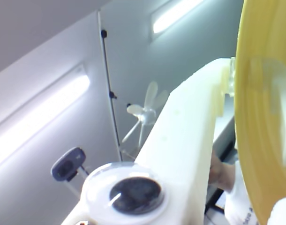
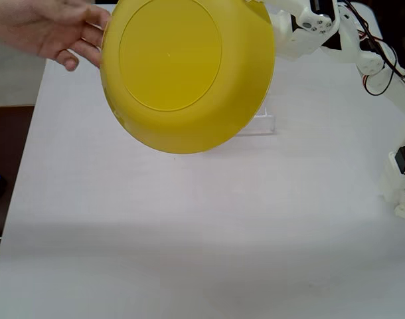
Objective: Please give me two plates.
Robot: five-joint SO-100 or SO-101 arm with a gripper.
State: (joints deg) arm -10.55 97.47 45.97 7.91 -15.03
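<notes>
Yellow plate (image 2: 182, 73), round, glossy, underside showing, gripped at rim by fingers (image 2: 272, 20), hand (image 2: 46, 30) touching

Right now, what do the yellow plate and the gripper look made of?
The yellow plate looks like glossy molded plastic: even color, soft sheen, slightly translucent in the wrist view. The gripper looks like matte white plastic, possibly 3D-printed; layer lines aren't visible.
</notes>
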